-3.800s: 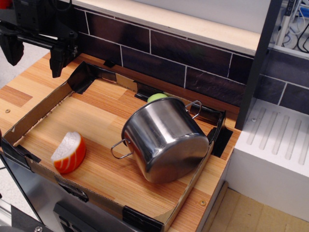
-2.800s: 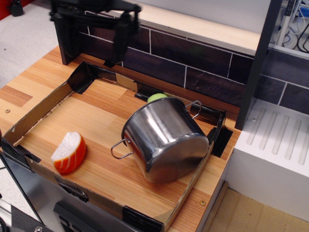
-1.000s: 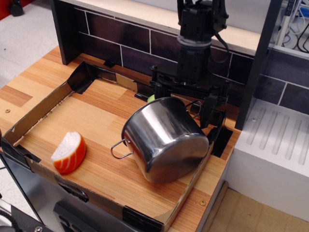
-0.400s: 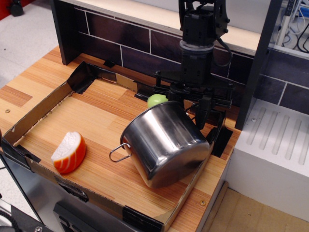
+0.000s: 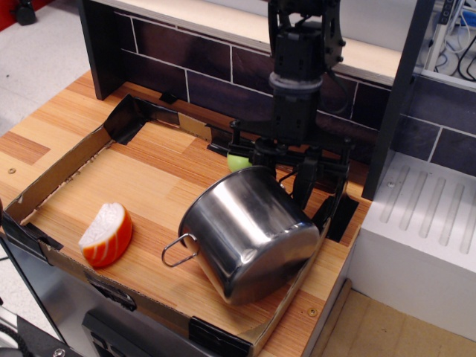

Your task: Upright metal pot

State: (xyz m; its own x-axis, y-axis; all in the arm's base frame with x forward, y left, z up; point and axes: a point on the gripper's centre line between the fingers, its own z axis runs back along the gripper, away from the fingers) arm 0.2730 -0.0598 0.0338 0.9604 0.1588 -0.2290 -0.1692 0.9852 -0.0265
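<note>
The end effector sits behind the tilted metal pot, its grip impossible to tell.

The big shiny stainless-steel cylindrical pot is seen to be mirror-polished, with the wood grain reflected in its smooth wall, and its thin wire loop handle looks like bare bright metal too. It's surrounded by a low brown cardboard tray, matt and papery with glossy black tape at the corners, laid on a striped, satin-finished wooden countertop. The orange-and-white food piece looks like smooth plastic, the black gripper is finished fairly matt, and the dark tiled backsplash is seen as slightly rough and dull.
</note>
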